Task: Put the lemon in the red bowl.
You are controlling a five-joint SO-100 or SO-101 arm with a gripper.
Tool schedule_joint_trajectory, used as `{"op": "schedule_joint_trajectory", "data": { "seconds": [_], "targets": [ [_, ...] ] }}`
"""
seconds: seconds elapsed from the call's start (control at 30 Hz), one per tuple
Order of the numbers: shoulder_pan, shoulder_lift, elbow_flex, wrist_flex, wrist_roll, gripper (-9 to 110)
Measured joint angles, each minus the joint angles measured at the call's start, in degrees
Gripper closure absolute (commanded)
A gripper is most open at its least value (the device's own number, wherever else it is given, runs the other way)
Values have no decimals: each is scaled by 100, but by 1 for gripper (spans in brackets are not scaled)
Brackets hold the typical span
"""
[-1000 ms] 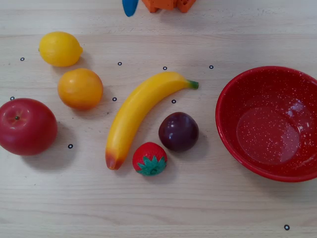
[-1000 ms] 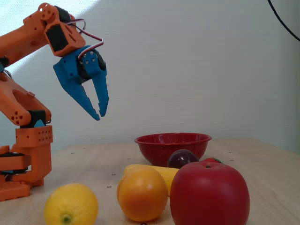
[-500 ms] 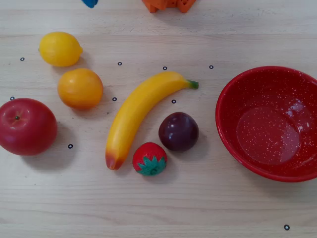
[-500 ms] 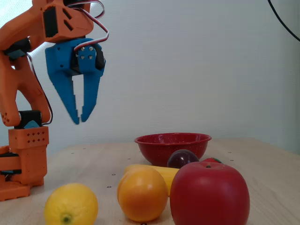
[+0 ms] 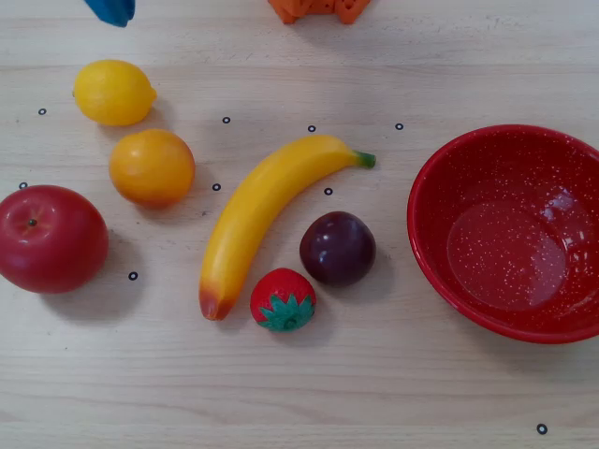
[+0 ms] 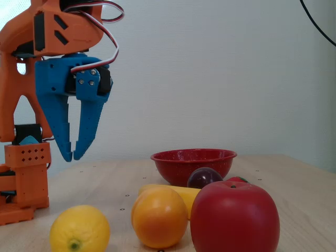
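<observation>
The lemon [image 5: 114, 92] lies on the table at the upper left of the overhead view, and at the front left in the fixed view [image 6: 80, 229]. The red bowl [image 5: 432, 192] stands empty at the right edge of the overhead view and at the back in the fixed view [image 6: 178, 167]. My blue gripper [image 6: 73, 156] hangs well above the table, pointing down, its fingertips together and empty. In the overhead view only its tip [image 5: 112, 11] shows at the top edge, just beyond the lemon.
An orange [image 5: 152, 166] lies next to the lemon, a red apple [image 5: 49, 238] at the left edge. A banana [image 5: 262, 213], a plum [image 5: 337, 247] and a strawberry [image 5: 283, 299] lie between the lemon and the bowl. The arm's orange base [image 6: 23, 173] stands at the left.
</observation>
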Motion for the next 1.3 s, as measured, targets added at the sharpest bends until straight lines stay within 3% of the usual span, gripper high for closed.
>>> {"op": "schedule_joint_trajectory", "data": {
  "seconds": [0.2, 0.73, 1.3],
  "targets": [
    [-220, -580, -229, 0, 272, 92],
    [-817, -1090, -466, 62, 1547, 46],
    [-1617, -1187, -466, 79, 2435, 32]
  ]
}}
